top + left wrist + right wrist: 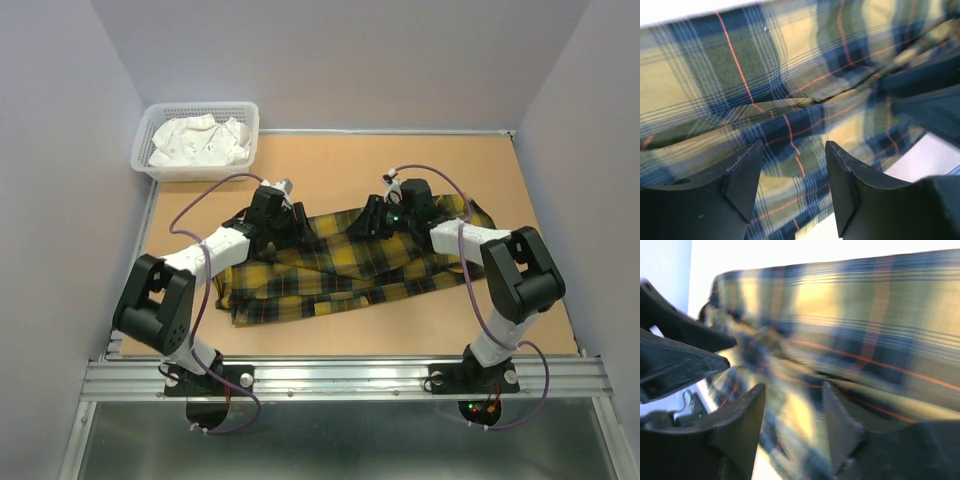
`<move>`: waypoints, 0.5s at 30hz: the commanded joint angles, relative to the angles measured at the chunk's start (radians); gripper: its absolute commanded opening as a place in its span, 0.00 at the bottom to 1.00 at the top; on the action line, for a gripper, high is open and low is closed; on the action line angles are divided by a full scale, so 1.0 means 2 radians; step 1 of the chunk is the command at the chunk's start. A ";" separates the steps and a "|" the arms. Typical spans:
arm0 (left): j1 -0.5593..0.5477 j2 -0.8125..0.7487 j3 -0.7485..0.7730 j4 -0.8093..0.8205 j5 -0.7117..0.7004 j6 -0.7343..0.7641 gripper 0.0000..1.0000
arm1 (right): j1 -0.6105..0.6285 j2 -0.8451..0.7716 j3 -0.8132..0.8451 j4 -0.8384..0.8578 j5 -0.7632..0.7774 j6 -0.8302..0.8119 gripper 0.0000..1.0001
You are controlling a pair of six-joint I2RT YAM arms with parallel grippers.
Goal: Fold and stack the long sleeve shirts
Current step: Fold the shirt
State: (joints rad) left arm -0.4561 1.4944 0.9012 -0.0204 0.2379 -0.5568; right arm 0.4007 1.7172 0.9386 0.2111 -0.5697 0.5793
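The long sleeve shirt (330,268), yellow flannel with dark plaid and thin red lines, lies crumpled and roughly flat across the middle of the table. My left gripper (290,222) hovers at its far edge on the left, and my right gripper (375,218) is at the far edge on the right. In the left wrist view the left gripper (794,150) stands open just above the cloth (790,65). The right gripper (794,390) is also open over the blurred cloth (865,315). Neither pair of fingers pinches fabric that I can see.
A white basket (190,172) with white cloth (200,140) in it stands at the far left corner. Walls close in the brown table (330,160) on three sides. A metal rail (340,378) runs along the near edge.
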 commanded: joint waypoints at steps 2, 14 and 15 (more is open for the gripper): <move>0.002 0.057 -0.013 0.041 -0.007 -0.015 0.58 | -0.047 0.032 -0.034 0.078 -0.005 0.032 0.47; 0.058 0.070 -0.072 0.042 -0.027 -0.032 0.53 | -0.146 0.031 -0.065 0.100 0.032 0.013 0.41; 0.058 0.065 -0.069 0.040 -0.023 -0.029 0.53 | -0.148 0.011 -0.058 0.098 0.026 0.012 0.41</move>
State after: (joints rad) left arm -0.3626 1.6444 0.7959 0.1268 0.2565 -0.6449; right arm 0.1658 1.8252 0.8211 0.3534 -0.5320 0.6292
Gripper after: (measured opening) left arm 0.530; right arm 0.410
